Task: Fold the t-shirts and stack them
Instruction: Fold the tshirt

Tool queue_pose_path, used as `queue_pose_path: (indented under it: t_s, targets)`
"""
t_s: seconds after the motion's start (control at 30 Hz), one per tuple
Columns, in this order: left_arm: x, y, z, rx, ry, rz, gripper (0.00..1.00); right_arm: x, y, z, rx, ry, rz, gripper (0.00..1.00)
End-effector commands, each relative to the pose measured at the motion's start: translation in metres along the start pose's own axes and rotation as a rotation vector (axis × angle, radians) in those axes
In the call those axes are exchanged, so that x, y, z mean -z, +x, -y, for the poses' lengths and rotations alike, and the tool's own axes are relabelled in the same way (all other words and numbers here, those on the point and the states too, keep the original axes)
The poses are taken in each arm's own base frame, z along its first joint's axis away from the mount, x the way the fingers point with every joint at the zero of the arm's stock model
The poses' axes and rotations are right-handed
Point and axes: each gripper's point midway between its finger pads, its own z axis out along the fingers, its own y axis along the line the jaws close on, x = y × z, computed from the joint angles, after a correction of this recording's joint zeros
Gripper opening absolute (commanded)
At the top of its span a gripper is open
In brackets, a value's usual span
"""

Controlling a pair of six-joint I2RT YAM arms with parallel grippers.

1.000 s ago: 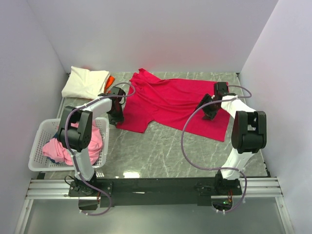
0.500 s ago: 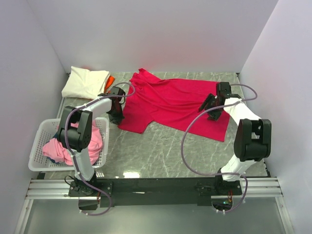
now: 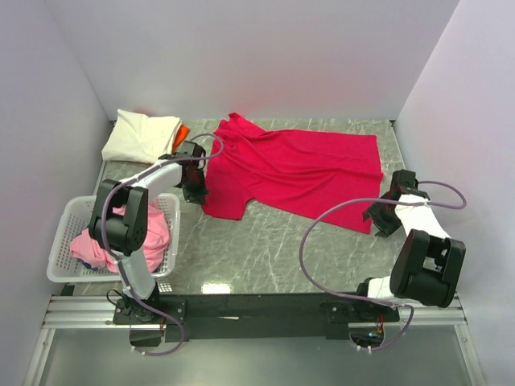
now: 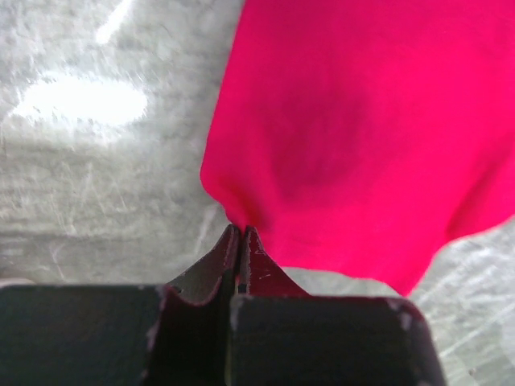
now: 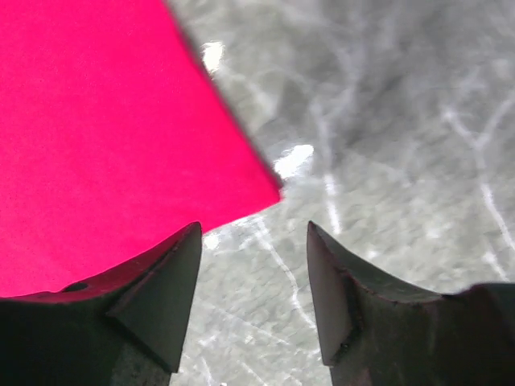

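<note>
Your crimson t-shirt [image 3: 294, 169] lies spread over the table [image 3: 265, 249] towards 12 o'clock. Your right gripper [image 3: 380, 221] has swung off it to just beyond its 4 o'clock corner, jaws released and empty. Your left gripper [image 3: 195, 193] has just clenched on the shirt's 8 o'clock edge. One side looks secured; the other corner likely needs grasping before you fold.

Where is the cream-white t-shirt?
In the top view, the cream-white t-shirt lies folded at the far left corner, beyond the basket, left of the red t-shirt.
</note>
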Motion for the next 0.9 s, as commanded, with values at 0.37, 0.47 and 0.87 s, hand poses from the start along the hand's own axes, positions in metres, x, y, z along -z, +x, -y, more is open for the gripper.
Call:
queue_pose_path:
  t_s: [0.37, 0.47, 0.87]
  targets:
    - [0.018, -0.008, 0.026, -0.115, 0.142, 0.018, 0.01, -0.022, 0.002, 0.009, -0.090, -0.013, -0.014, 0.44]
    - [0.017, -0.005, 0.028, -0.110, 0.160, 0.010, 0.01, -0.027, 0.003, 0.010, -0.101, -0.005, -0.014, 0.44]
    - [0.032, -0.005, 0.024, -0.103, 0.155, 0.021, 0.01, -0.047, 0.015, 0.020, -0.066, 0.051, -0.081, 0.27]
